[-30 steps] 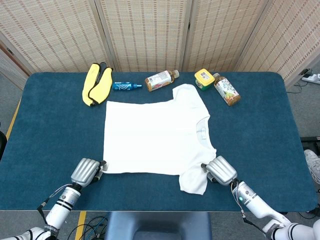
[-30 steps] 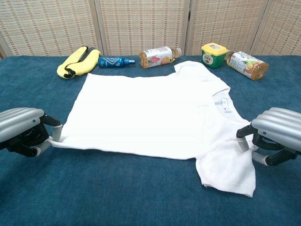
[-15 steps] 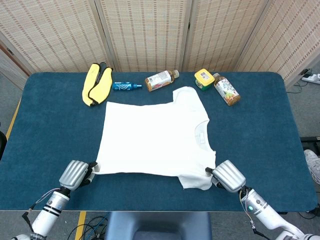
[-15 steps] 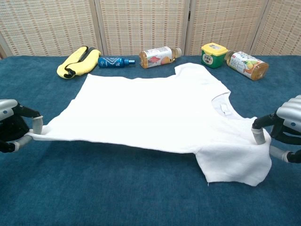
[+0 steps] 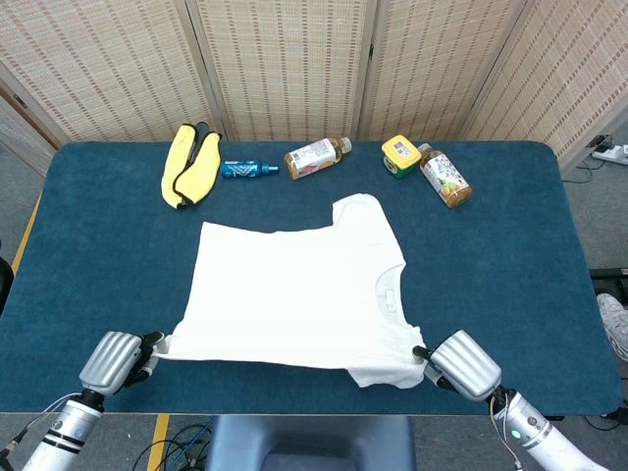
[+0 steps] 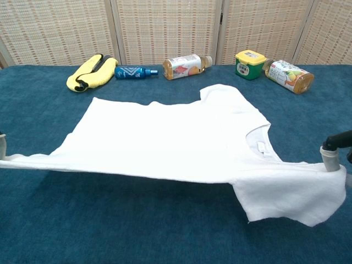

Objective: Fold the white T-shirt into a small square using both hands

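Fabric fills the middle of the blue table (image 5: 88, 245): we see the white T-shirt (image 5: 294, 294) spread out with its hem toward our left side and its collar toward our right. Its near edge is raised off the table and drawn taut between our two hands, while the far edge and the far sleeve lie flat on the cloth surface.

Our left hand (image 5: 116, 359) sits at the near left edge of the table, fingers curled over and pinching the near hem corner of the shirt. In the chest view only a fingertip of this hand shows at the left border, with the hem corner stretched out to it.

Our right hand (image 5: 463, 364) sits at the near right, fingers closed on the near shoulder of the shirt, beside the sleeve. In the chest view the near sleeve hangs down below the pinched spot, clear of the table, and only a couple of fingers (image 6: 331, 159) show at the right border.

Along the far side of the table we see a row of things well apart from the shirt: a yellow cloth item (image 5: 190, 164) at the left, a small blue bottle (image 5: 247, 169) lying on its side just beside it, a drink bottle with an orange label (image 5: 316, 156) lying next, then a small yellow-lidded green jar (image 5: 400, 153) standing upright, and another drink bottle (image 5: 445, 176) lying just beside the jar. Behind the table stand woven folding screens (image 5: 285, 64).
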